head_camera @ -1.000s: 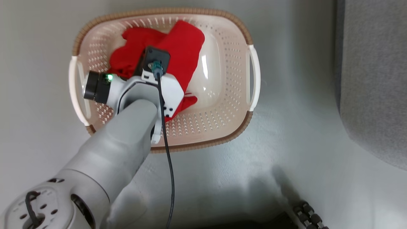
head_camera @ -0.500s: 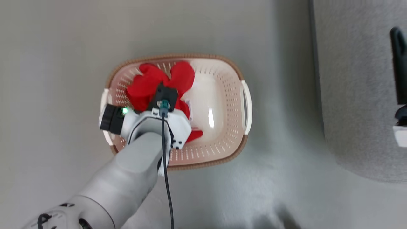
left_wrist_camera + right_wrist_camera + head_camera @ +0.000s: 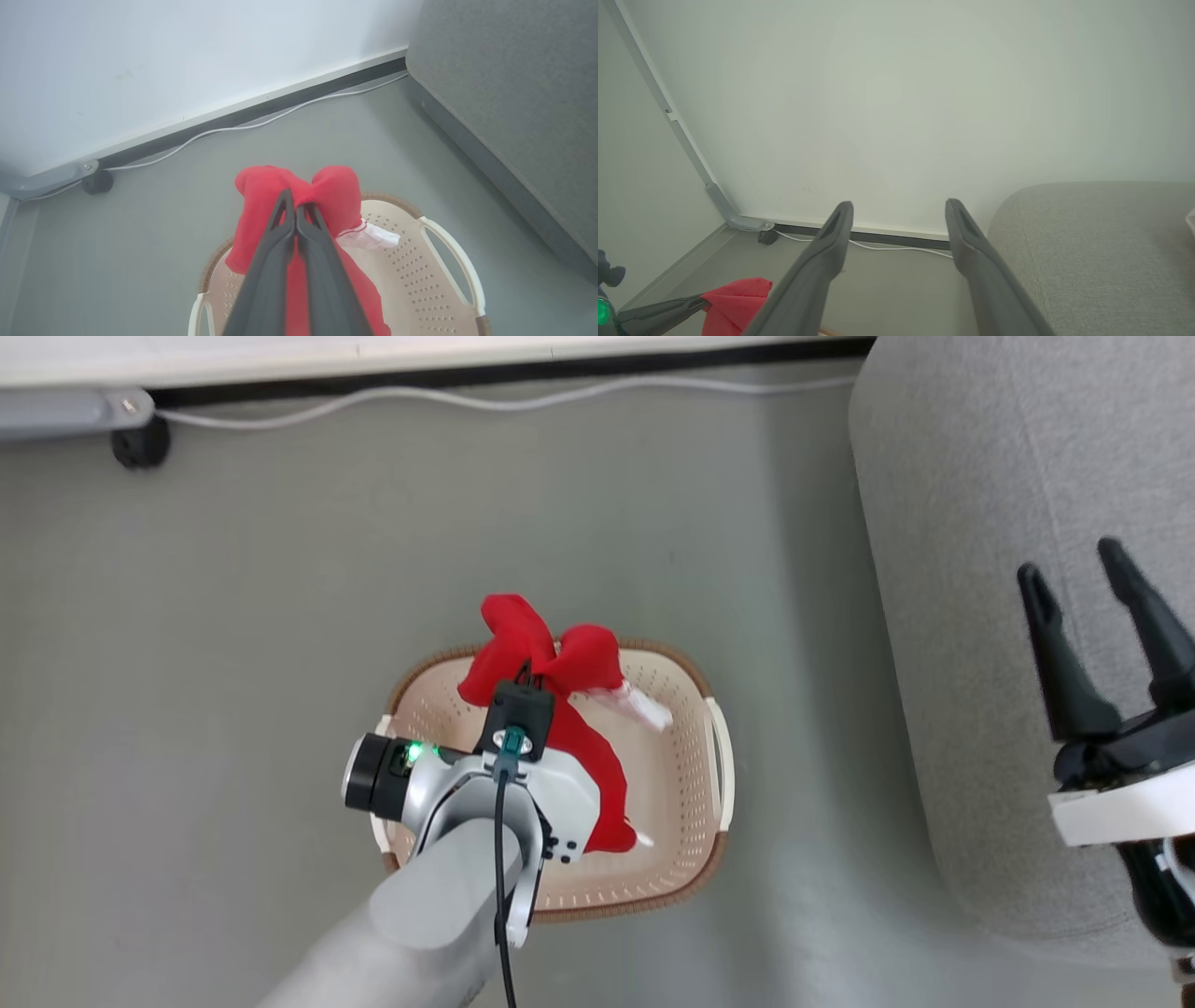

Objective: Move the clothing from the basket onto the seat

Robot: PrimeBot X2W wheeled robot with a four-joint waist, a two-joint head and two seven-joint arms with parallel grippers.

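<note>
Red soft clothing (image 3: 509,635) pinched by left gripper (image 3: 295,205) over perforated cream basket (image 3: 689,775), right gripper (image 3: 1069,560) spread

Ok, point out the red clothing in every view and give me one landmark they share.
Head view: the red clothing is at centre, hanging over the basket.
Left wrist view: lower centre, pinched in the left claw.
Right wrist view: bottom left corner, a small red peak.
Shared landmark: the black wheel at the foot of the wall.
</note>
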